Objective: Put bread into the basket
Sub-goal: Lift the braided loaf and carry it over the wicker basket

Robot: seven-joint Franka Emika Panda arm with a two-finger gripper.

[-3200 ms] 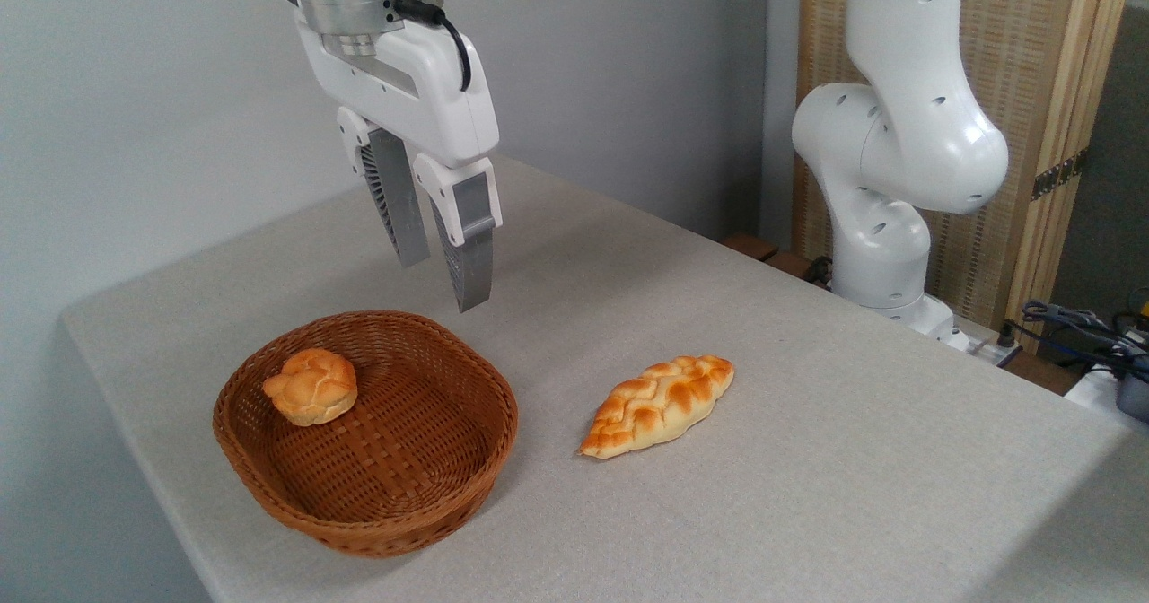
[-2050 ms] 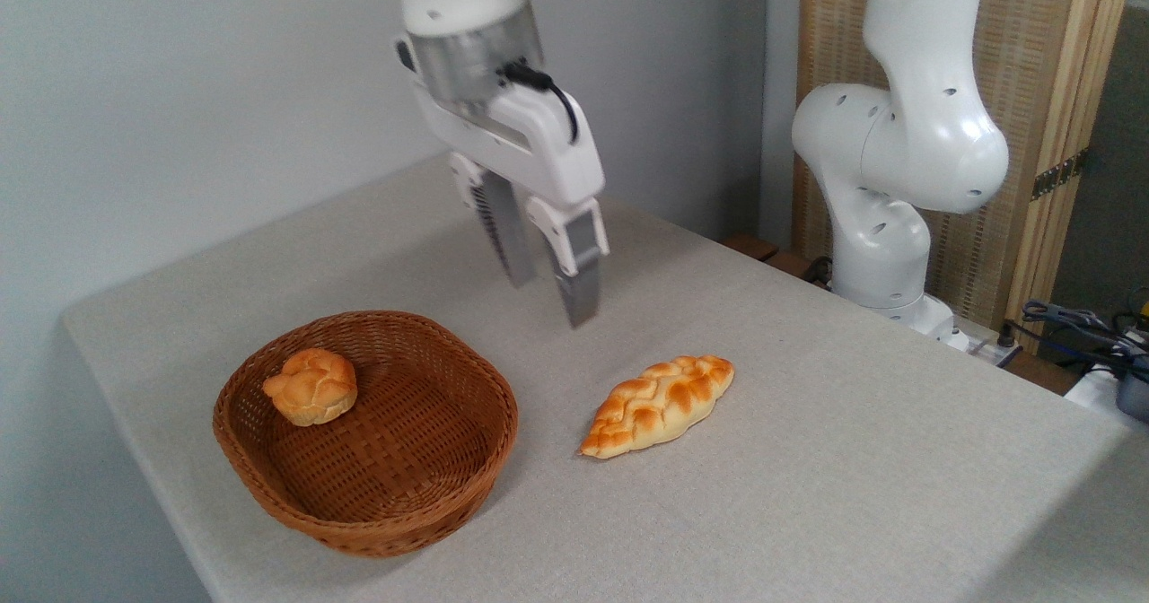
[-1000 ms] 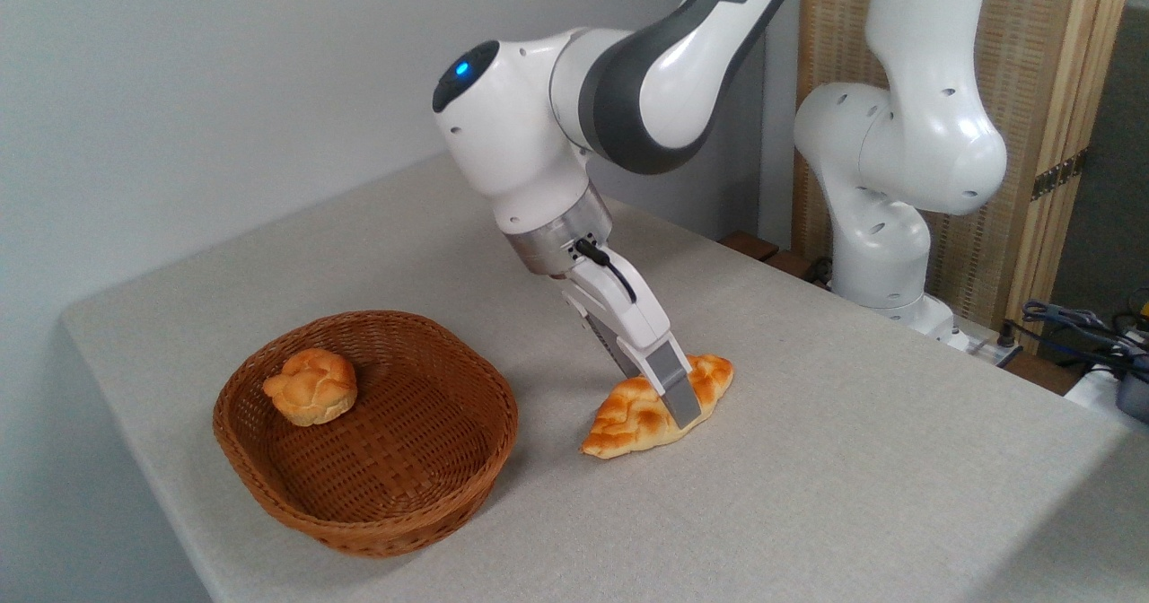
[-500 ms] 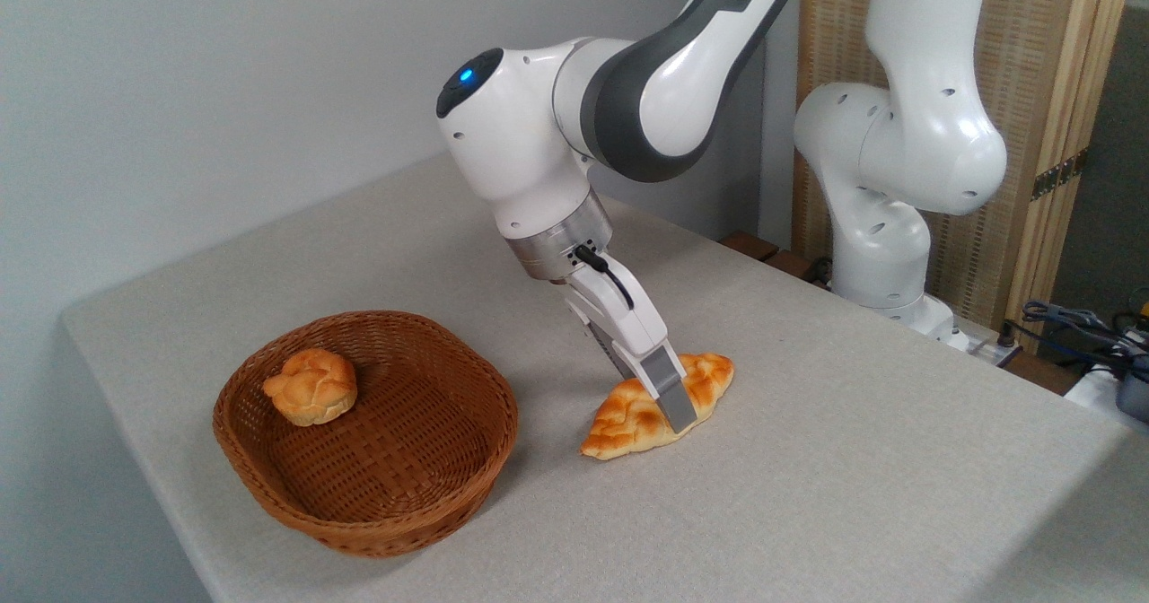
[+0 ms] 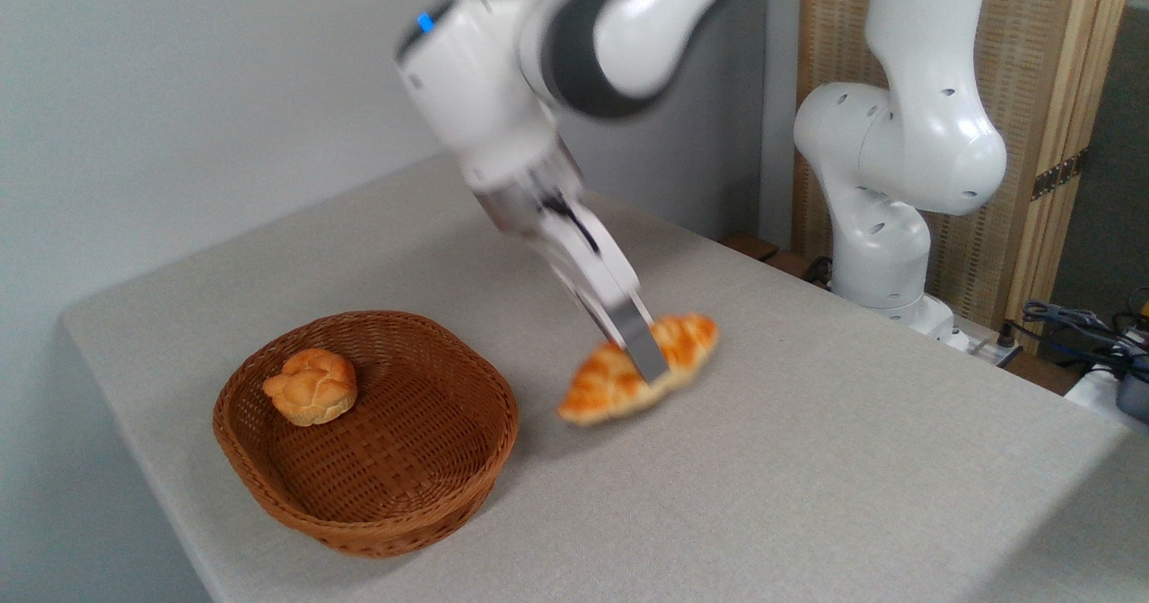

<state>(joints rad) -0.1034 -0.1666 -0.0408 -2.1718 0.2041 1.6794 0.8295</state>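
The braided loaf [image 5: 628, 371] is up off the grey table [image 5: 808, 459], blurred with motion, hanging just right of the wicker basket [image 5: 269, 459] and not yet over its rim. The gripper [image 5: 648, 362] has its 2 fingers clamped across the loaf's middle, which looks like a sensible choice: a grip at the centre should keep both pointed ends balanced so the loaf rides roughly level. The arm leans in from above and behind, fingers angled down toward the camera, leaving the route to the basket clear. Inside, 1 small knotted bun [image 5: 311, 386] sits against the far-left wall, so the near and right part of the floor is bare, probably where the loaf goes. Transport looks only begun; the drop remains.
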